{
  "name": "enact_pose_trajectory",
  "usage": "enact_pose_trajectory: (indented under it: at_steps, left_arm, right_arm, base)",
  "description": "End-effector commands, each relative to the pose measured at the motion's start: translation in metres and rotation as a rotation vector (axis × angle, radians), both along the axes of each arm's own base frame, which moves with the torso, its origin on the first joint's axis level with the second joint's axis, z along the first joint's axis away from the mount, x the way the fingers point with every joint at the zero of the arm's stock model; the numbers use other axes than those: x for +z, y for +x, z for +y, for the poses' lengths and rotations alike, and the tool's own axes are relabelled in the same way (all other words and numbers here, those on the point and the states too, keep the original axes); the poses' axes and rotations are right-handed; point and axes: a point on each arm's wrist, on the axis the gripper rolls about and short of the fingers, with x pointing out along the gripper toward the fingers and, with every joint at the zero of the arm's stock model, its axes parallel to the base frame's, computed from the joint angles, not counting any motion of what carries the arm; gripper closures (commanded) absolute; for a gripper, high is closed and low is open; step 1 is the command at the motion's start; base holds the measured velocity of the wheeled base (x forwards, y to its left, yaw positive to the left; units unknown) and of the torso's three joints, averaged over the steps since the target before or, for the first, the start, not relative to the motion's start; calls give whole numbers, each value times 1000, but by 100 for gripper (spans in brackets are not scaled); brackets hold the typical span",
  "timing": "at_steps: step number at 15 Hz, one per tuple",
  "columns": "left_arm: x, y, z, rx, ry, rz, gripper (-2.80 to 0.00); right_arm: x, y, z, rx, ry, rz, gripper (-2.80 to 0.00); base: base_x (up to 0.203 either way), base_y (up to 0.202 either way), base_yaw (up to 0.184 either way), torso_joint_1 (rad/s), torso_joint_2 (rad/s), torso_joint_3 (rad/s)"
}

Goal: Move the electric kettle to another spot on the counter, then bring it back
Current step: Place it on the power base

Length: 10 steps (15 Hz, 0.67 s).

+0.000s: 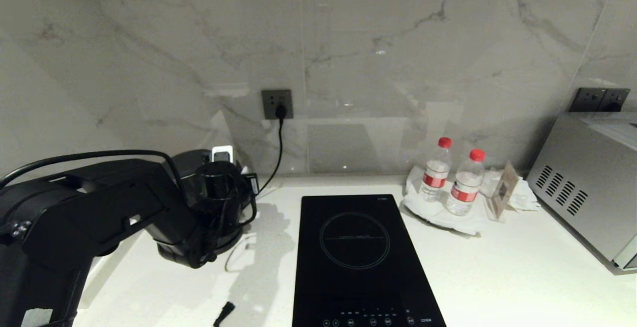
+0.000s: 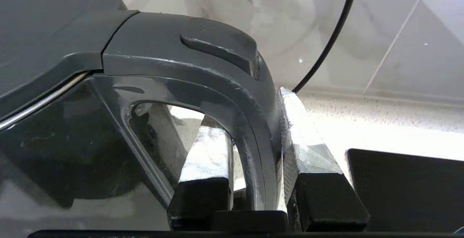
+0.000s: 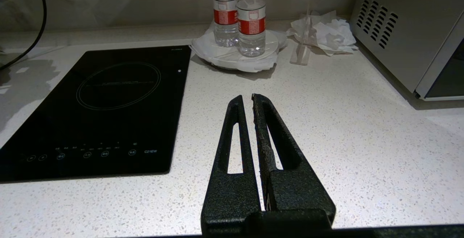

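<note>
The electric kettle (image 1: 190, 162) stands at the back left of the counter (image 1: 497, 277), largely hidden behind my left arm. Its bottom is out of sight. In the left wrist view its glossy black body (image 2: 54, 140) and matte lid fill the left part of the frame. My left gripper (image 2: 250, 115) is shut on the kettle's loop handle (image 2: 203, 60), one finger (image 2: 208, 151) inside the loop and the other outside it. In the head view this gripper (image 1: 238, 195) sits at the kettle's right side. My right gripper (image 3: 247, 97) is shut and empty, above bare counter (image 3: 344, 140) right of the hob.
A black induction hob (image 1: 356, 257) lies mid-counter. A black cord (image 1: 278, 143) drops from the wall socket (image 1: 277, 104) toward the kettle. Two water bottles (image 1: 450, 177) on white paper and a silver oven (image 1: 587, 187) stand at the right. A small black object (image 1: 224, 313) lies near the front.
</note>
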Motion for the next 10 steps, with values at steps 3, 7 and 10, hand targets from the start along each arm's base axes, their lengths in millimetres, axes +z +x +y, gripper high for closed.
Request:
enact_pose_trajectory:
  at_steps: [3,7,10]
  left_arm:
    - [-8,-1,-4,-6,4,14,0]
    - [-13,2,-6,-7,6,17,0]
    - [-17,5,-8,-9,8,21,0]
  right_arm:
    - [0,0,0,1,-1,1,0]
    - [0,0,0,-1,1,0,0]
    - [0,0,0,0,1,0,0]
  base:
    - [0,0,0,0,0,0]
    - [0,0,0,0,0,0]
    - [0,0,0,0,0,0]
